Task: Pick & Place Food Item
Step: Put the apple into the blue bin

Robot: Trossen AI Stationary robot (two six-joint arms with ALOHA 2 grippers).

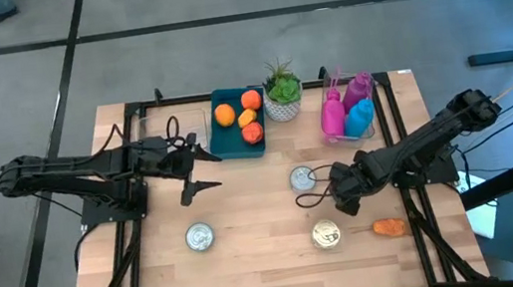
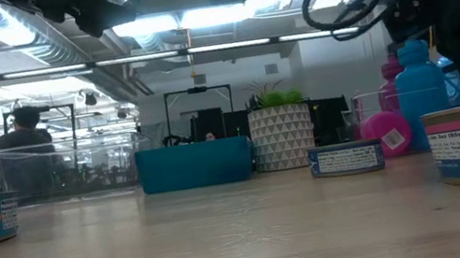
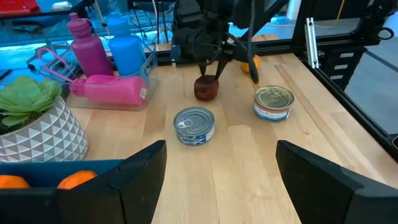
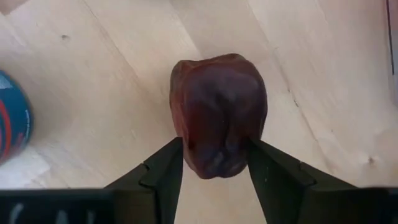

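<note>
Dark red pepper (image 4: 219, 115) sits gripped between the right claw (image 4: 214, 163) fingers, low over the tabletop (image 1: 247, 215) toward its right edge, near two tins (image 1: 303, 178) and an orange carrot (image 1: 388, 228). Left claw (image 1: 202, 170) hangs spread wide near the teal tray (image 1: 219, 139) of fruit at the far edge.

Your right gripper (image 4: 214, 163) is low over the table's right half, its 2 fingers (image 4: 163, 171) pressed against something dark. Your left gripper (image 1: 198, 171) hangs at the left half, fingers spread wide.
</note>
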